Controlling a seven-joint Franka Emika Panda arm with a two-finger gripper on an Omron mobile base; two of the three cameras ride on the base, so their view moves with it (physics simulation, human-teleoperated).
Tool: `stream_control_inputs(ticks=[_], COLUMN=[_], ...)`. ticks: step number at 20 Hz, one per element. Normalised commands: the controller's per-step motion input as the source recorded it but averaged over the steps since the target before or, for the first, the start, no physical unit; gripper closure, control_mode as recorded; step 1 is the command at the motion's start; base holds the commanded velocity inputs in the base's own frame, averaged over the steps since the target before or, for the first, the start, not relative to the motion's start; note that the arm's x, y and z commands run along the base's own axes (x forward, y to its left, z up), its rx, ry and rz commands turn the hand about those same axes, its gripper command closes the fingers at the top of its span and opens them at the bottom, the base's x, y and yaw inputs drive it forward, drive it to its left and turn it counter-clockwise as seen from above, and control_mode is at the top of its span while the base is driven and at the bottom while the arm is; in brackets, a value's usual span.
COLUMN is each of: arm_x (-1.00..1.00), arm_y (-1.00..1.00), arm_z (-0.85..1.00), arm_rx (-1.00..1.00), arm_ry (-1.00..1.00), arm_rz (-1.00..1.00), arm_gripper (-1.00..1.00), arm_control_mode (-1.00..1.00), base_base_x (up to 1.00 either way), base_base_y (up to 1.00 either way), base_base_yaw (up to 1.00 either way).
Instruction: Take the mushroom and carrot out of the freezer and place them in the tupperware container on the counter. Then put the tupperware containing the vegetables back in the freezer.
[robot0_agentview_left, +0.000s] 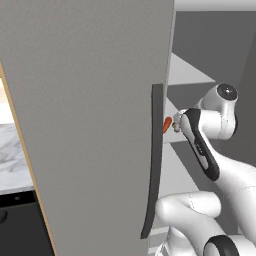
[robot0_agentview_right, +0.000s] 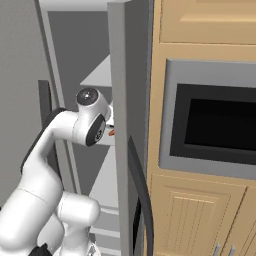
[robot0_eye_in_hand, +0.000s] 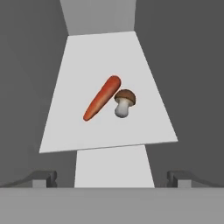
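Reaching into the open freezer (robot0_agentview_left: 90, 100), with the white arm bent upward from the base and the wrist turned in toward the pale grey shelves. Seen along the hand: gripper (robot0_eye_in_hand: 112, 178) spread wide, fingertips (robot0_eye_in_hand: 43, 178) far apart at the two lower corners, nothing pinched between them. Ahead on a pale shelf (robot0_eye_in_hand: 70, 131) — the carrot (robot0_eye_in_hand: 101, 98), slim and orange-red, lying at a slant, and the mushroom (robot0_eye_in_hand: 124, 102), brown cap and white stem, just beside the carrot's thicker end, touching it or very nearly so. Both resting on the shelf surface, well clear of the fingertips, roughly in the shelf's middle. A second, lower shelf edge visible nearer the hand. From the left base view: matte-grey door swung open and taking up most of the picture, long dark curved door handle (robot0_agentview_left: 155, 160) down its edge, a sliver of orange-red carrot (robot0_agentview_left: 166, 124) peeking past that edge close to the wrist. To the far left, a strip of the marble counter (robot0_agentview_left: 12, 155) over a black front. From the right base view: arm between the two grey door panels, light wood cabinets (robot0_agentview_right: 200, 210) and a built-in oven (robot0_agentview_right: 210, 125) off to the right — tupperware container not made out.
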Motion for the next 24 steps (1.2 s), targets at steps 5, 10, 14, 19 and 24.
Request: stream_control_inputs(ticks=[5, 10, 14, 19, 24], arm_x=[0.36, 0.37, 0.43, 0.44, 0.32], arm_y=[-0.12, -0.07, -0.11, -0.11, -0.05], arm_z=[-0.40, -0.29, -0.18, -0.17, -0.23], arm_rx=[0.00, 0.00, 0.00, 0.00, 0.02], arm_ry=[0.00, 0.00, 0.00, 0.03, 0.07], arm_rz=[-0.05, -0.05, -0.04, 0.00, 0.00], arm_gripper=[-1.00, -1.00, -1.00, -1.00, -1.00], arm_control_mode=[-1.00, -1.00, -1.00, -1.00, -1.00], base_base_x=[0.00, 0.00, 0.00, 0.00, 0.00], base_base_y=[0.00, 0.00, 0.00, 0.00, 0.00], base_base_yaw=[0.00, 0.00, 0.00, 0.00, 0.00])
